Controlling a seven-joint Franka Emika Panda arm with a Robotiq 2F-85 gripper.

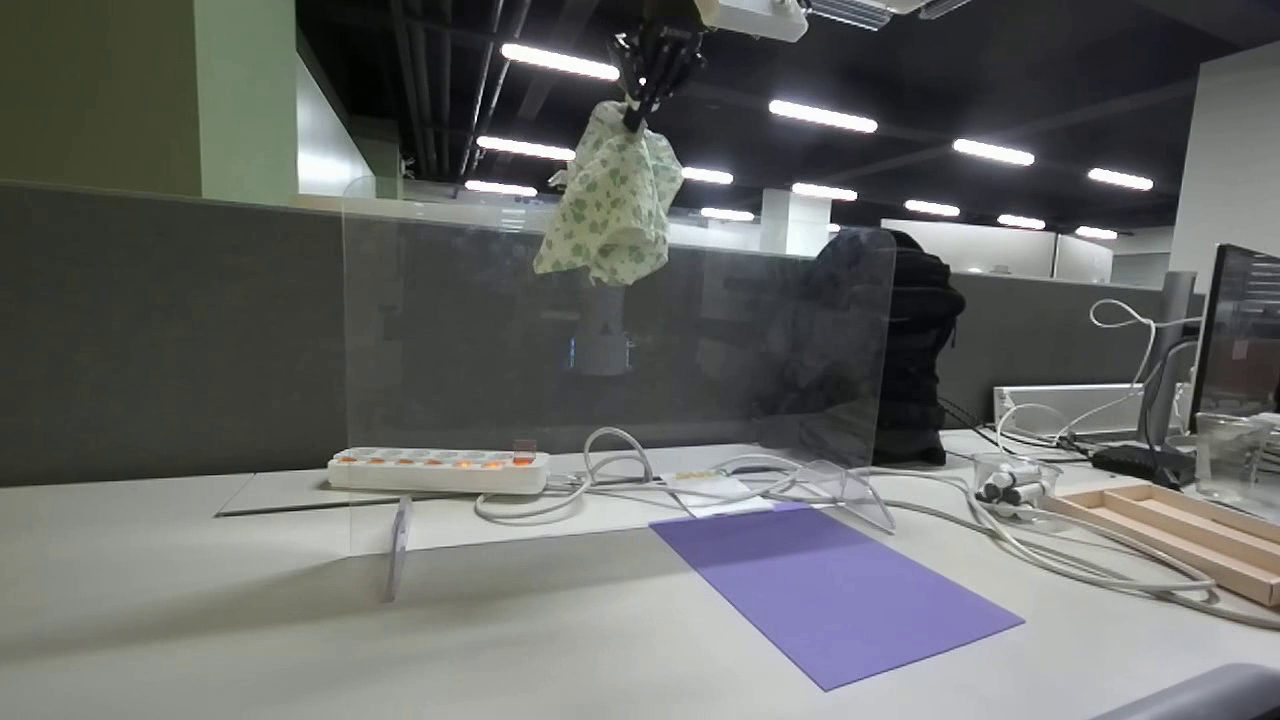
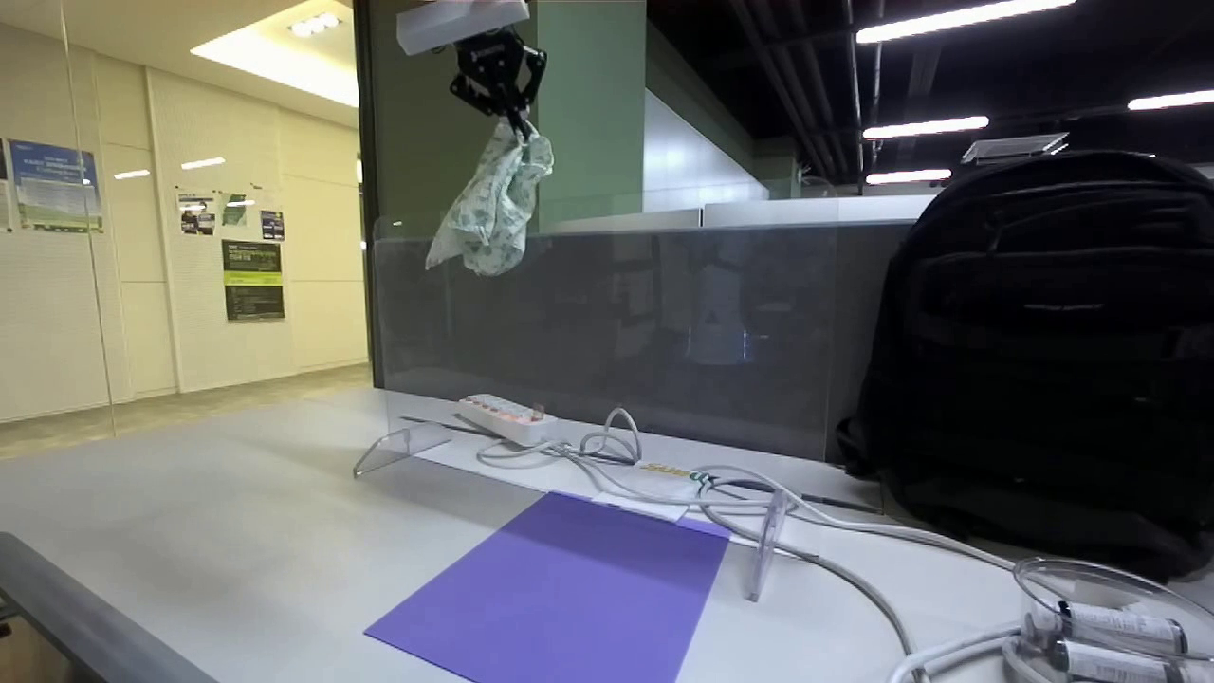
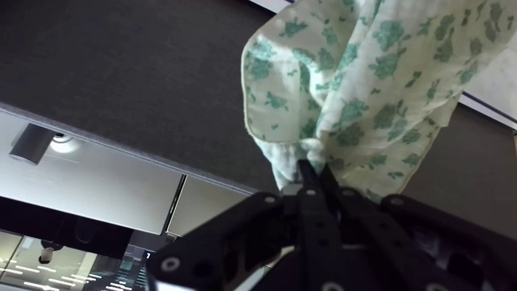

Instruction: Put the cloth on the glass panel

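Observation:
The cloth (image 1: 612,205) is pale with green floral print. It hangs bunched from my gripper (image 1: 637,115), whose fingers point down and are shut on its top. The cloth (image 2: 498,204) and gripper (image 2: 520,123) also show in the other exterior view. In the wrist view the fingertips (image 3: 316,166) pinch the cloth (image 3: 375,93), which fills the upper right. The clear glass panel (image 1: 460,330) stands upright on clear feet; it also shows in an exterior view (image 2: 588,332). The cloth's lower end overlaps the panel's top edge in both exterior views; I cannot tell whether they touch.
A white power strip (image 1: 440,470) and cables (image 1: 620,480) lie behind the panel. A purple sheet (image 1: 830,590) lies on the table (image 1: 250,640). A black backpack (image 1: 910,350), a clear cup of small bottles (image 2: 1110,617) and a wooden tray (image 1: 1180,535) stand to the side. A grey partition (image 1: 150,340) rises behind.

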